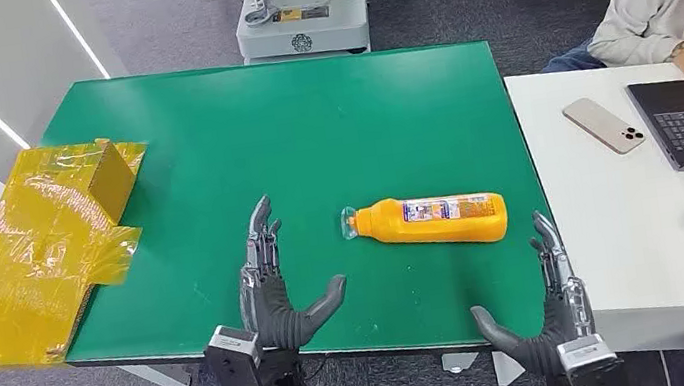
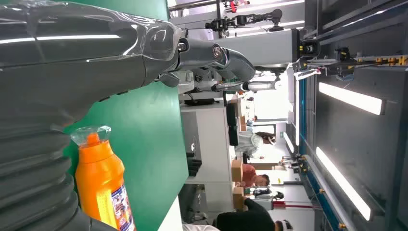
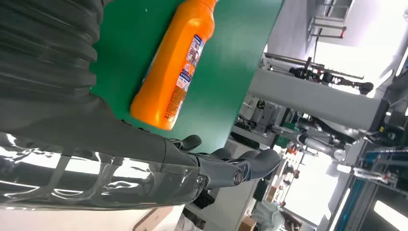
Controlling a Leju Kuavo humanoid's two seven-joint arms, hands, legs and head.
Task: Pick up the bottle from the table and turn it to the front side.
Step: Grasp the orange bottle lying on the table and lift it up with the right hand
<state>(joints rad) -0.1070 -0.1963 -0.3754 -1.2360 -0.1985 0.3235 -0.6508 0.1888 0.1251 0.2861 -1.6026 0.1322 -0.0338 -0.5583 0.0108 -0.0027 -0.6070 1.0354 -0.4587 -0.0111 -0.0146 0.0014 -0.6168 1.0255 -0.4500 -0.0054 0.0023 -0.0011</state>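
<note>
Left hand and right hand spread, holding nothing; orange bottle lies flat between them (label up) on green table.

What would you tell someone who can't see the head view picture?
An orange plastic bottle lies on its side on a green table, between the open left robot hand and open right robot hand. Crumpled yellow wrapping sits at the table's left edge.

orange bottle | lying on its side; clear cap pointing left | green table
</note>
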